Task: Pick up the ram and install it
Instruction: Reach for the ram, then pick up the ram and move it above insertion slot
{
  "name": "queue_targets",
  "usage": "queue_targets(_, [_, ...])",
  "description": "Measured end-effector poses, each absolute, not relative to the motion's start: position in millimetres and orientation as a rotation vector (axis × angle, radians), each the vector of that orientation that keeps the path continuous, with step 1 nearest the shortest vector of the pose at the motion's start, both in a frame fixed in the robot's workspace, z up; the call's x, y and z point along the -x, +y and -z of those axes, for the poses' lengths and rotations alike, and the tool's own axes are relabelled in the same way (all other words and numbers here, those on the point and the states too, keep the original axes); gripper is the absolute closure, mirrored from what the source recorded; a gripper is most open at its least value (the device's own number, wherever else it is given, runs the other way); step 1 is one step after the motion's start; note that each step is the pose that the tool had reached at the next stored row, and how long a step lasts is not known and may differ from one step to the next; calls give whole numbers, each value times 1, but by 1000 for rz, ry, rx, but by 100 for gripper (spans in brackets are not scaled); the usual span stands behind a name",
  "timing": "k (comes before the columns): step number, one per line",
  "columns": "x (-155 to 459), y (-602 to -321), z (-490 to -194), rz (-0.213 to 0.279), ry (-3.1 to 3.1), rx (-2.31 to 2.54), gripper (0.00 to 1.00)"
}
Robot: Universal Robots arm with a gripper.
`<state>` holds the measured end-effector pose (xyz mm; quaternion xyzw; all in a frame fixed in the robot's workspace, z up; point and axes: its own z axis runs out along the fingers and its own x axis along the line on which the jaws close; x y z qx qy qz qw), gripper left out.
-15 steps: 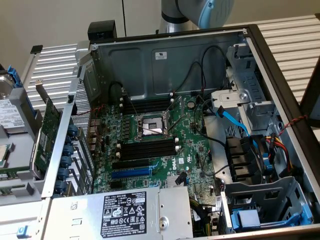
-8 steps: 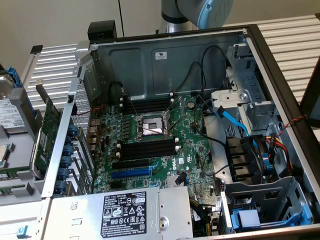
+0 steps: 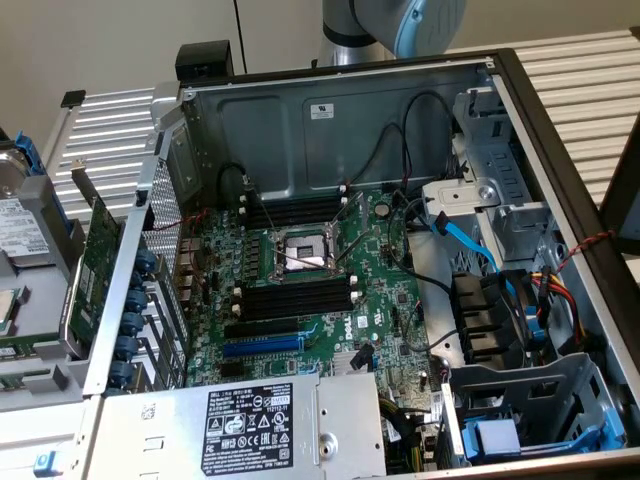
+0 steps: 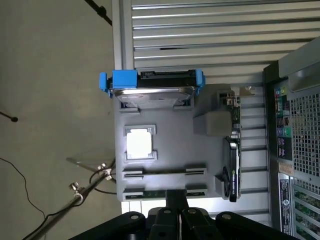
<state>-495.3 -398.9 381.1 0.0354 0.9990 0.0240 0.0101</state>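
1. A slatted metal table [image 4: 200, 30] bears a grey holder [image 4: 170, 150].
2. The ram [image 4: 150, 193] sits edgewise in the holder's end groove, likely for easy grasping.
3. The gripper [image 4: 176, 196] hangs over that groove; its state cannot be told.

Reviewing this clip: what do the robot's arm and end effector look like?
In the exterior view the arm is a thick silvery grey cylinder with a pale blue rounded cap at its joint. In the wrist view the end effector is matt black, built of rounded lobes around a narrow central piece. I can make out no markings on either.
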Motion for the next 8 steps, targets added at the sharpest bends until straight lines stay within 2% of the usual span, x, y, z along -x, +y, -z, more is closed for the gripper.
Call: queue_targets(8, [496, -399, -381, -75, 3120, -74, 89])
